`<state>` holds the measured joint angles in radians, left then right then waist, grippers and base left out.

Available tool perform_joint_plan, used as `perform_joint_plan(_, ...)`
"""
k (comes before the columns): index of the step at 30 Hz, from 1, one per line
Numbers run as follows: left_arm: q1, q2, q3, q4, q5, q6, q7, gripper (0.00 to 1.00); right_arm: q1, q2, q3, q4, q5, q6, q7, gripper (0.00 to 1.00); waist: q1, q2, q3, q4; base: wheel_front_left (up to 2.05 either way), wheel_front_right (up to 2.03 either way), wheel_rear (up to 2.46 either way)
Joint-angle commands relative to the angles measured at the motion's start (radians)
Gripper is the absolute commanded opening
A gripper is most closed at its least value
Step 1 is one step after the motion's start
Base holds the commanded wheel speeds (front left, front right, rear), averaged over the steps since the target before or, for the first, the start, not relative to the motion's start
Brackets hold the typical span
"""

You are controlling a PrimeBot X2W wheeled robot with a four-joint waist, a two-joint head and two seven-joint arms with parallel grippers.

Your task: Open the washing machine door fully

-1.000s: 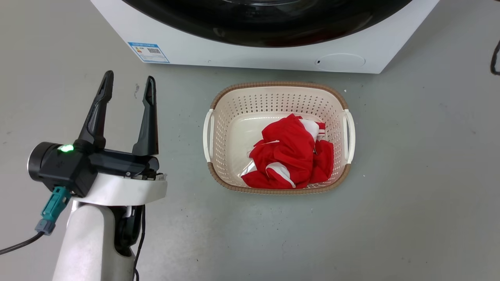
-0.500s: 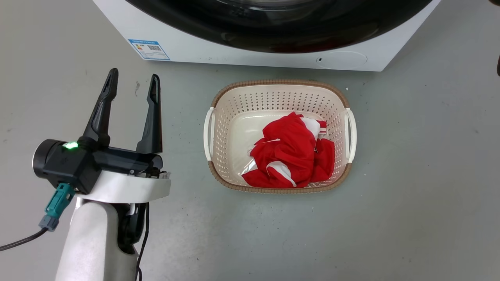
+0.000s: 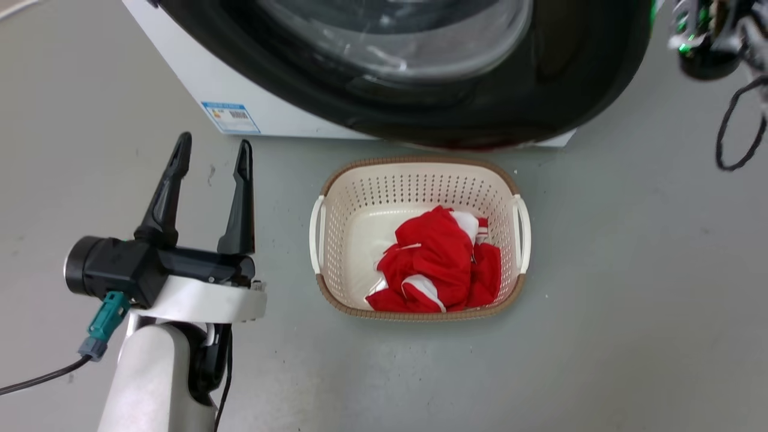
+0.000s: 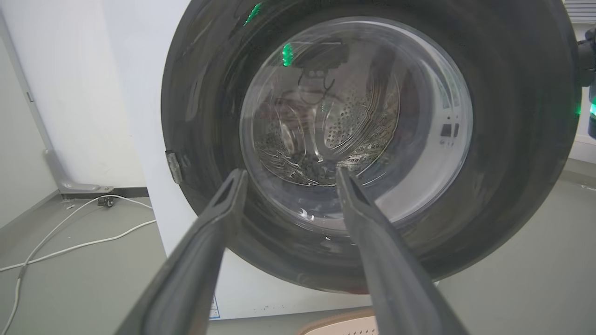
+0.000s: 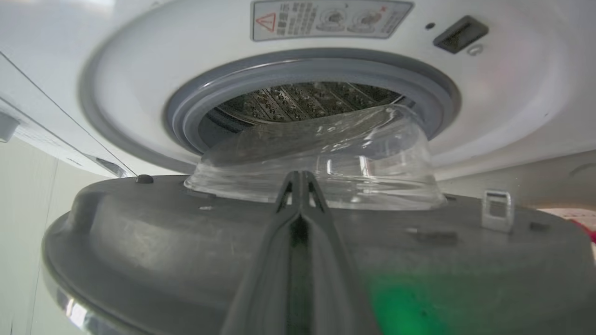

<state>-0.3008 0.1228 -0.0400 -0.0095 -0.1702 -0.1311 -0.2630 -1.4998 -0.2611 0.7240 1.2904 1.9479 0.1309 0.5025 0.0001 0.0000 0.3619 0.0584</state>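
The washing machine door (image 3: 570, 90), a glossy black disc with a clear glass bowl (image 3: 408, 36), stands swung partly out from the white washer (image 3: 198, 78) and overhangs the basket's far rim. In the left wrist view the door (image 4: 512, 139) shows its outer face. The right wrist view looks at the door's grey inner side (image 5: 186, 232), with the grey-gasketed drum opening (image 5: 302, 100) behind. My right gripper (image 5: 300, 174) is shut, its tips lying on that inner side beside the bowl (image 5: 372, 158). My left gripper (image 3: 214, 142) hangs open and empty, left of the basket.
A cream laundry basket (image 3: 420, 174) holding red cloth (image 3: 438, 258) sits on the grey floor just before the washer. A black cable loop (image 3: 738, 132) dangles from my right wrist (image 3: 702, 42). White cables (image 4: 70, 232) lie on the floor left of the washer.
The door has swung outward from the washer and now reaches over the basket's far rim. My right wrist has come into the head view's top right. The head camera has shifted.
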Motion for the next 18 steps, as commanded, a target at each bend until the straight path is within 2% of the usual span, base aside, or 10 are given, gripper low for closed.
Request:
perform_joint_plan(1, 0.021, 0.0, 0.001, 0.008, 0.008, 0.001, -0.002, 1.0, 0.041, 0.027, 0.004, -0.007, 0.009, 0.0, 0.032, 0.0, -0.0001, 0.0, -0.039, -0.009, 0.0, 0.0, 0.0)
perform_joint_plan(7, 0.071, -0.01, 0.009, 0.031, 0.016, 0.001, -0.002, 1.0, 0.15, 0.025, -0.008, -0.075, 0.025, 0.0, 0.093, 0.0, -0.0001, 0.0, -0.119, -0.015, 0.0, 0.0, 0.0)
perform_joint_plan(18, 0.169, -0.027, 0.022, 0.066, 0.032, 0.001, -0.002, 1.0, 0.405, 0.024, -0.017, -0.282, 0.059, 0.0, 0.169, 0.0, -0.0001, 0.0, -0.242, -0.014, 0.0, 0.0, 0.0)
